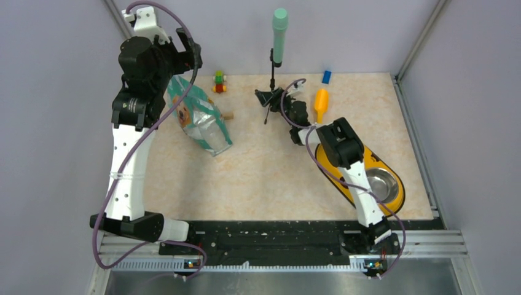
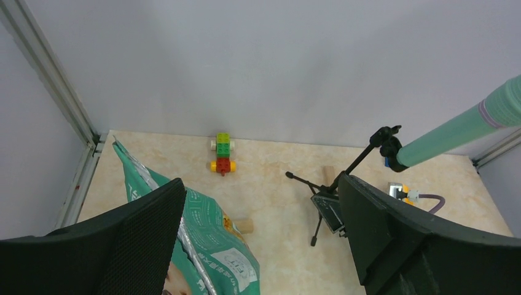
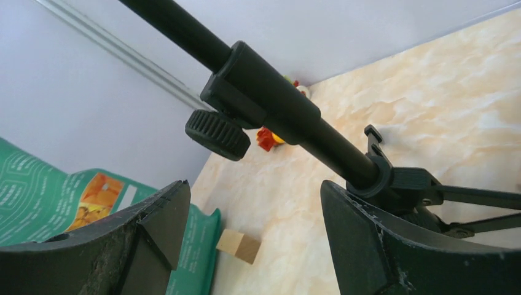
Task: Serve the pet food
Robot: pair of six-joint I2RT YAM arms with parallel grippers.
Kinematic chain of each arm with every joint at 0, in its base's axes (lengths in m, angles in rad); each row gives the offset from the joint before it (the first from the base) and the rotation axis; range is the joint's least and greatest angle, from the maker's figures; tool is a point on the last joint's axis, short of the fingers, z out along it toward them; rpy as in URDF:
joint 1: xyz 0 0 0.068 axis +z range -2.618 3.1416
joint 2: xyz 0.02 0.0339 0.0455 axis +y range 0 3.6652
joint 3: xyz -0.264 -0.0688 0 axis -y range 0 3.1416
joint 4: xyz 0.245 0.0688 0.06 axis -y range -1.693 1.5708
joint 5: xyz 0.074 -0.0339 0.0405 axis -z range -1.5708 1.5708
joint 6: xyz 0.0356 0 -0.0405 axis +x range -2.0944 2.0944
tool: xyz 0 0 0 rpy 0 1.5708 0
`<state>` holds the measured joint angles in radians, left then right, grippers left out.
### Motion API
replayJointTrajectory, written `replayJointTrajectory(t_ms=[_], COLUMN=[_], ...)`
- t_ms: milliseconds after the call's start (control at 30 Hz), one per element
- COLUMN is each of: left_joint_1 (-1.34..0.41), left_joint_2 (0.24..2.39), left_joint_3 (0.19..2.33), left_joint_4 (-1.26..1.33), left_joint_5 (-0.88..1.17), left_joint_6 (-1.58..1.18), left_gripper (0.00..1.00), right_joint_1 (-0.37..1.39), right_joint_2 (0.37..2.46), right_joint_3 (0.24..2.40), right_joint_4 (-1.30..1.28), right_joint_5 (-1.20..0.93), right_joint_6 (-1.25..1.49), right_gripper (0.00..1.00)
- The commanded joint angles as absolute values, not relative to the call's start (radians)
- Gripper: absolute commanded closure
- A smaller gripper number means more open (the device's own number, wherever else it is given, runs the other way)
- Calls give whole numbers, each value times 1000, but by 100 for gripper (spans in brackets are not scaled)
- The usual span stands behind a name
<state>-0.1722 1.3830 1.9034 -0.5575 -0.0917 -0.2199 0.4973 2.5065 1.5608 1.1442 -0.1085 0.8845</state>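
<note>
The pet food itself is hidden; only its teal-and-white pouch [image 1: 199, 117] with a dog's face shows, leaning on the table at the left [image 2: 209, 239]. My left gripper [image 1: 187, 52] hangs high above the pouch's top, open, with nothing between its fingers [image 2: 261, 184]. The right gripper [image 1: 275, 98] is low at the foot of a black tripod [image 1: 269, 98], open too [image 3: 255, 190]. The tripod's stem [image 3: 276, 110] crosses just above its right finger [image 3: 368, 246]. A steel bowl [image 1: 382, 184] in an orange holder sits at the right, beside the right arm.
An orange scoop [image 1: 321, 101] and a blue block [image 1: 326, 76] lie at the back right. A toy of stacked bricks [image 1: 219, 82] stands at the back. A small wooden cube [image 1: 228, 115] lies by the pouch. The tripod carries a green cylinder [image 1: 279, 34]. Walls close three sides.
</note>
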Motion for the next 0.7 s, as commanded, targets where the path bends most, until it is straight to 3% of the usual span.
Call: replayJointTrajectory(t_ms=[0, 467, 667], left_joint_1=[-172, -172, -172], left_joint_2=[1345, 1364, 1410], left_joint_3=[1903, 1911, 1974], left_joint_4=[-556, -590, -669], left_joint_5=[-114, -152, -223], left_joint_6=[-201, -250, -287], left_gripper=[2, 2, 2], right_joint_1=[453, 405, 400], right_joint_2=[2553, 2589, 2445], right_joint_3=[1635, 1752, 1583], right_joint_4=[1054, 971, 1076], right_joint_5=[-69, -94, -231], right_joint_6=[838, 794, 822], right_gripper=[20, 20, 19])
